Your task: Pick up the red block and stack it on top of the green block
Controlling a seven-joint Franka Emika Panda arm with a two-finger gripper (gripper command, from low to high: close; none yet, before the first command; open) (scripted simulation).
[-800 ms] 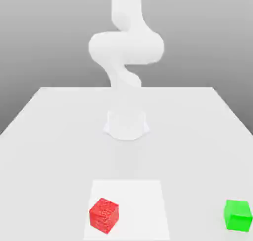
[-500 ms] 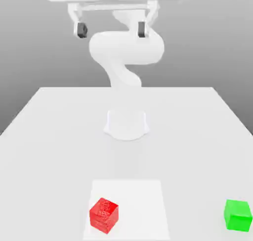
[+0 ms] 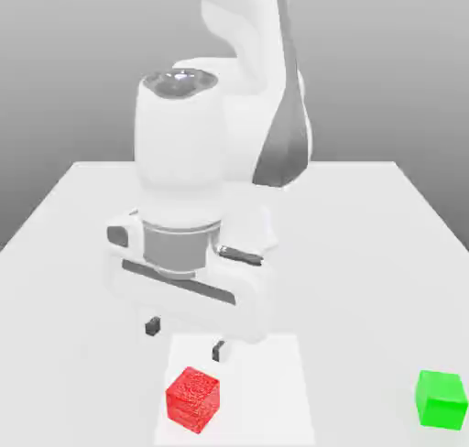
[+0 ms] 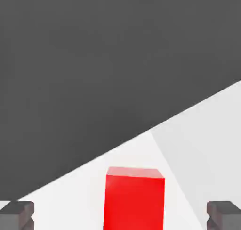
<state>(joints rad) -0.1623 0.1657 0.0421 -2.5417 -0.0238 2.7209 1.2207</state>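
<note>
The gripper (image 3: 185, 339) hangs low over the white table (image 3: 82, 216), its two dark fingertips (image 3: 152, 326) spread wide apart with nothing between them, poised just above and slightly behind the red block (image 3: 192, 399) as the exterior view shows it. The red block sits on the table near the front edge, resting on a brighter white square patch (image 3: 275, 381) of the surface, turned so one corner faces the camera. The green block (image 3: 441, 399) stands on the table well apart from it, far toward the exterior view's right, near the front corner, with bare tabletop between the two. Neither block touches the other or the gripper. The arm (image 3: 247, 88) bends down from above, its broad white wrist and hand body covering much of the middle of the table, with a grey band around the wrist joint. From the hand view, the red block (image 4: 135, 198) lies ahead between the two fingertips (image 4: 16, 215), roughly centred in the gap and clear of both pads, one dark tip showing at each lower corner. Behind the block the table's pale surface ends in a slanted edge against a dark background. No container stands on the table; both blocks rest directly on its surface.
</note>
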